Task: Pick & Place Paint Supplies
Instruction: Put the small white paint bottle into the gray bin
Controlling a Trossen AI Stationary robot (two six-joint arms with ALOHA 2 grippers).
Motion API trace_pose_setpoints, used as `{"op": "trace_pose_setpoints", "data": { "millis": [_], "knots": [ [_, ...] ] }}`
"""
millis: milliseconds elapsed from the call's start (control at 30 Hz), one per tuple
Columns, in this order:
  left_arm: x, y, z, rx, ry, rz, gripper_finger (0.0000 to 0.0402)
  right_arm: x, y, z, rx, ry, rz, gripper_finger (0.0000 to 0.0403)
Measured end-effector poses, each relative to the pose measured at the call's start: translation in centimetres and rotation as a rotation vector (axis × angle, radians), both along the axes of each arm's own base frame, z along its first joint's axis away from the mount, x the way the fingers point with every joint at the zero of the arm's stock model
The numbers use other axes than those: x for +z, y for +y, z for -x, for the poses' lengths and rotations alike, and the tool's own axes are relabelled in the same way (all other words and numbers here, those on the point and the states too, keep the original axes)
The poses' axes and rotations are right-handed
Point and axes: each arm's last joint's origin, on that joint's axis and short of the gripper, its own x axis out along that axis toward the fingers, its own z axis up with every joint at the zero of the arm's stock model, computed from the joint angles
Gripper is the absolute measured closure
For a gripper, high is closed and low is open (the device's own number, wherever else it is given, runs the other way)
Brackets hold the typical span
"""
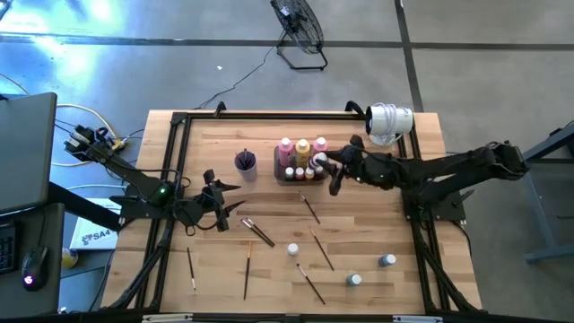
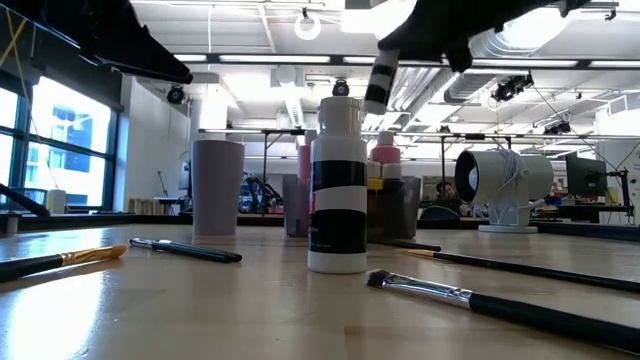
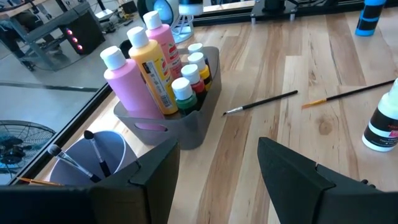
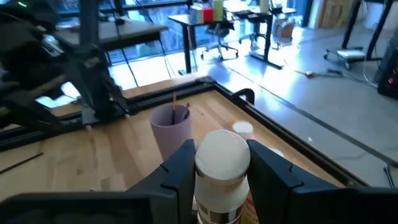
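Hovering above the near-right corner of the dark grey tray (image 1: 289,177), a small white-capped bottle (image 4: 222,163) sits clamped between the right gripper (image 1: 330,167)'s fingers. The placing step looks in hand; the next move calls for lowering it into a free slot beside the pink bottle (image 1: 285,150). Left of the tray, the left gripper (image 1: 221,205) waits spread and empty.

Pink bottle (image 3: 127,79), yellow-orange bottle (image 3: 152,68), purple cup (image 1: 246,162), grey tray (image 3: 186,127), black-and-white-banded bottle (image 2: 338,190).
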Motion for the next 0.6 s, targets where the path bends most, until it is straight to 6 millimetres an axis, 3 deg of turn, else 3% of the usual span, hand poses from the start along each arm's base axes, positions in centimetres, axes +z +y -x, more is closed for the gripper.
{"op": "trace_pose_setpoints", "data": {
  "millis": [600],
  "knots": [
    [-0.2, 0.0, 0.1, 0.000, 0.017, -0.010, 0.0190, -3.8, -3.3, -2.7, -0.111, 0.104, -0.020, 0.0291]
  ]
}}
